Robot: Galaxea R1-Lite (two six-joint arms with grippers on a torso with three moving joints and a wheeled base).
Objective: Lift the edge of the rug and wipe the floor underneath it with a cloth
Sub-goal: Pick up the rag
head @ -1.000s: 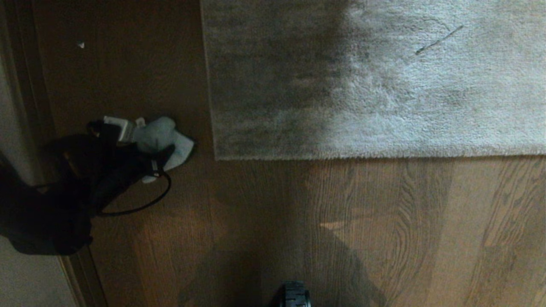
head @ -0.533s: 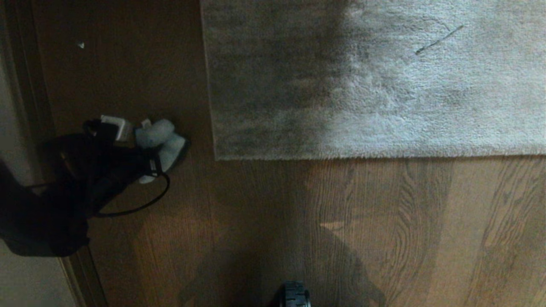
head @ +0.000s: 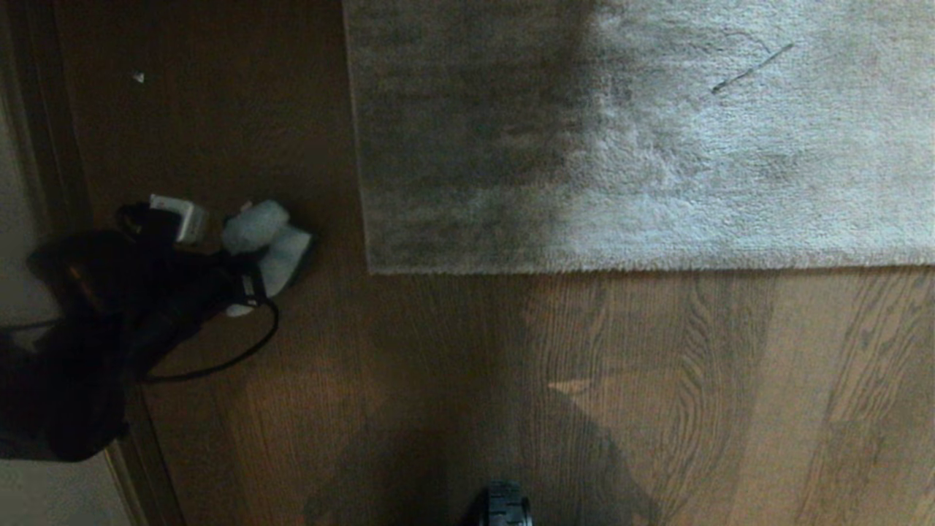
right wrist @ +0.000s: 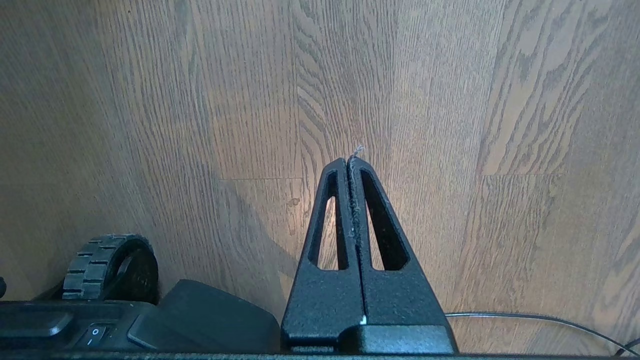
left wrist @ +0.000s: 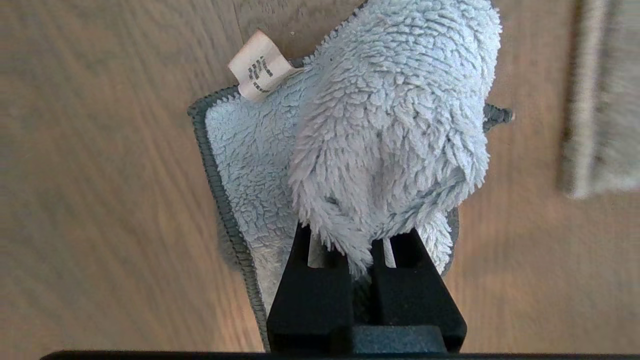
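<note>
1 cloth (left wrist: 380,130), 1 rug, 2 grippers in view. Left gripper (left wrist: 367,245) is clamped on the cloth — a fuzzy pale blue-grey rag with a dark stitched hem and 1 small white label (left wrist: 257,65); part of it is bunched between the black fingers, the rest hangs toward the floor (head: 438,380) (contact with the planks not clear). Cloth sits beside the rug's near corner, apart from it. Rug edge (head: 628,269) lies flat: short shaggy light grey pile, straight border, square corner, half in shadow. Floor is brown wood-grain plank. Right gripper (right wrist: 351,162) is closed on nothing, a few lint threads on its tips, near 1 ribbed base wheel (right wrist: 112,267) — well away from the rug. 1 black cable (head: 219,361) loops by the left arm.
</note>
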